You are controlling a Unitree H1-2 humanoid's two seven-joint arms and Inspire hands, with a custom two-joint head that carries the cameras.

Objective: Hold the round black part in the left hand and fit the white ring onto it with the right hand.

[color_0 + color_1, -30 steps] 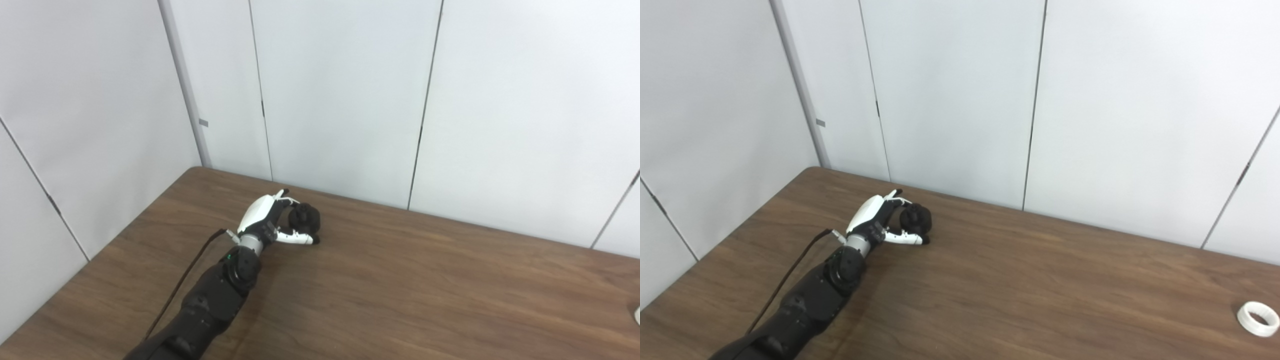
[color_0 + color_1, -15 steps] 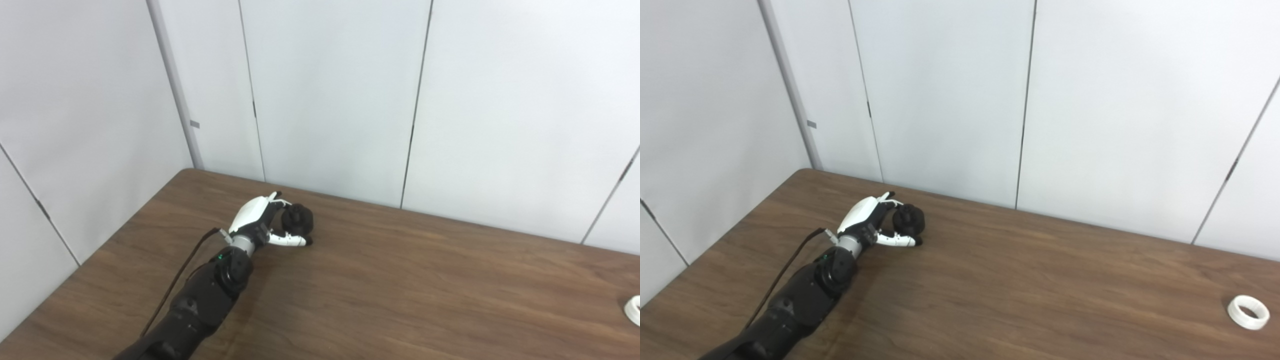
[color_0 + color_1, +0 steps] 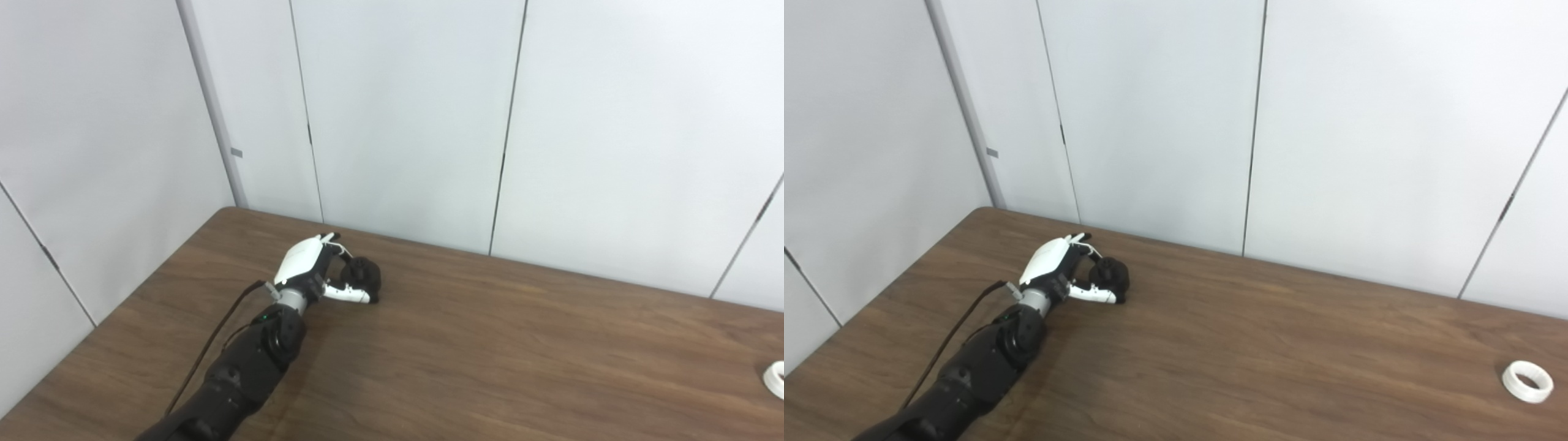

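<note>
The left hand [image 3: 309,272] lies low on the brown wooden counter [image 3: 1249,349], its fingers [image 3: 349,294] curled around the round black part [image 3: 362,277], which sits just beyond its palm. The white ring [image 3: 1527,381] lies flat, well apart to the hand's right. The right hand is out of view.

Dark wood-grain table [image 3: 1249,361]; pale grey panelled wall [image 3: 1151,116] behind
</note>
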